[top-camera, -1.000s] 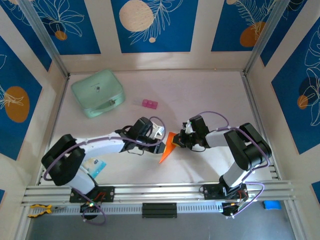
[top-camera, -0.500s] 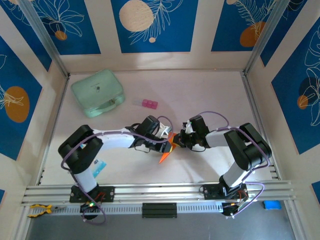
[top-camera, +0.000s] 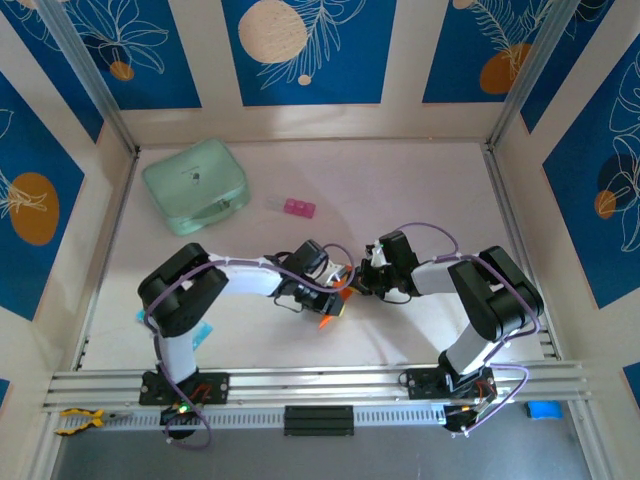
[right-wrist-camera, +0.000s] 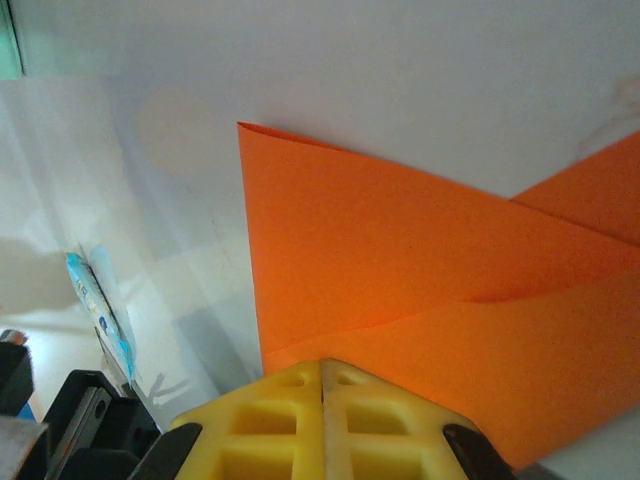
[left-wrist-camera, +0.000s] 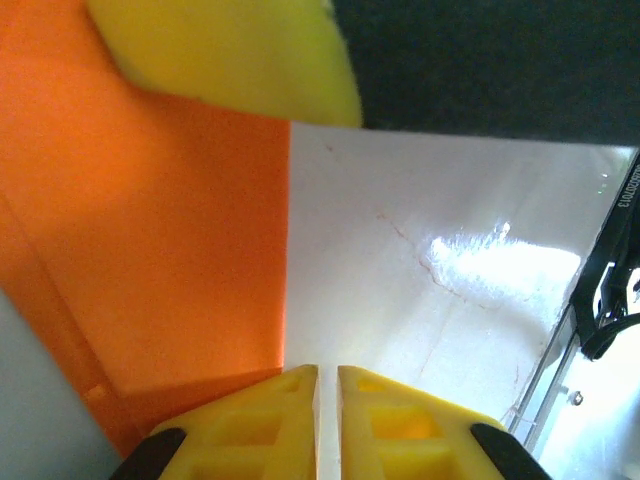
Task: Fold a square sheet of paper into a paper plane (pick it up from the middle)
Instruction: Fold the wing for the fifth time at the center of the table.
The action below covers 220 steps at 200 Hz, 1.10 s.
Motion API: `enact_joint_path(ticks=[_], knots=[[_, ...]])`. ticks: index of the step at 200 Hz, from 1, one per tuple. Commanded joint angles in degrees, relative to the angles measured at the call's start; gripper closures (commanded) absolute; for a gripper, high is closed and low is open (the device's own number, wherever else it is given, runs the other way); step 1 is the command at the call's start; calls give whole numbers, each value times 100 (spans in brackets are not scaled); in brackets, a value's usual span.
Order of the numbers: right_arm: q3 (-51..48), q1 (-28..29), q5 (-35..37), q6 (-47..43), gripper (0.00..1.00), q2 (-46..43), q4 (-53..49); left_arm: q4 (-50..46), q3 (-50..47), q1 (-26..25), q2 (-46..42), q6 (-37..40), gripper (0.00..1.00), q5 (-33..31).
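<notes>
From above, the thin, bright orange sheet of paper (top-camera: 326, 319), creased into a narrow wedge, lies on the glossy pale surface (top-camera: 420, 200) between the left tool (top-camera: 338, 298) and the right tool (top-camera: 356, 283). The left wrist view shows the smooth, matte paper beside the moulded yellow left tool, which is all but closed. The right wrist view shows the right tool clamped on a folded flap.

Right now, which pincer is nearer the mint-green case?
Left. The left pincer is at the side of the folded orange paper facing the mint-green case; the right pincer grips the paper from the far side.
</notes>
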Motion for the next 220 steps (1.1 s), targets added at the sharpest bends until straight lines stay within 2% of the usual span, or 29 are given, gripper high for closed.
enact_joint_path(ticks=[1,89,131,158,220], knots=[[-317,-106,726,-55,95,224,-802,-788,-167,-109,-3,320,86,-245],[-332,-113,753,-51,95,229,-827,-1043,-681,-190,-564,367,87,-243],[-324,-113,760,-64,95,213,-842,-1228,-1022,-244,-874,362,90,-338],[-332,-107,762,-61,95,198,-852,-1017,-1345,-287,-999,174,92,-335],[-346,-114,764,-37,95,189,-830,-1105,-1469,-355,-1554,132,98,-664]])
